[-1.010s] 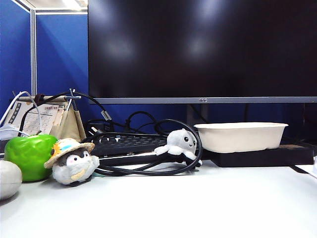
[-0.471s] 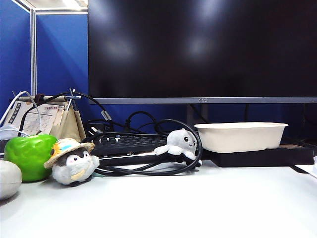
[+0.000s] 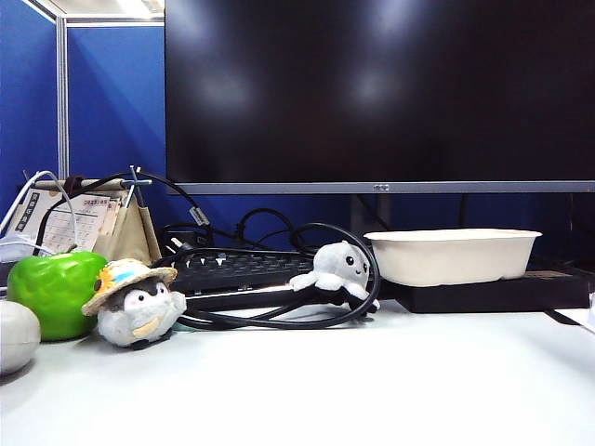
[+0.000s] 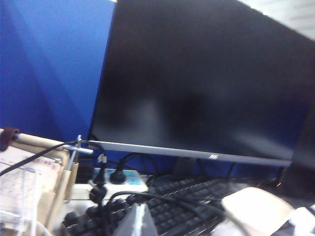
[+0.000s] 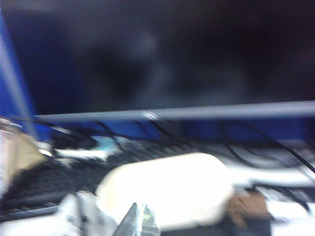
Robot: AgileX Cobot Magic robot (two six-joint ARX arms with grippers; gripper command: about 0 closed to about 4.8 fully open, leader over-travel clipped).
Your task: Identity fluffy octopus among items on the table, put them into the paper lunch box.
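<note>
The fluffy octopus [image 3: 337,268] is light grey and sits on black cables in front of the keyboard [image 3: 237,269], left of the paper lunch box [image 3: 453,255]. The off-white box rests on a black slab at the right. Neither arm shows in the exterior view. In the left wrist view my left gripper [image 4: 140,222] is shut and empty, held above the keyboard [image 4: 187,206], with the lunch box [image 4: 256,210] off to one side. The blurred right wrist view shows my right gripper [image 5: 140,221] shut and empty, facing the lunch box [image 5: 167,189], with the octopus [image 5: 81,214] beside it.
A penguin plush in a straw hat [image 3: 138,302], a green apple [image 3: 56,290] and a grey-white rounded object [image 3: 17,334] sit at the left. Looping black cables [image 3: 279,321] surround the octopus. A large dark monitor [image 3: 372,93] fills the back.
</note>
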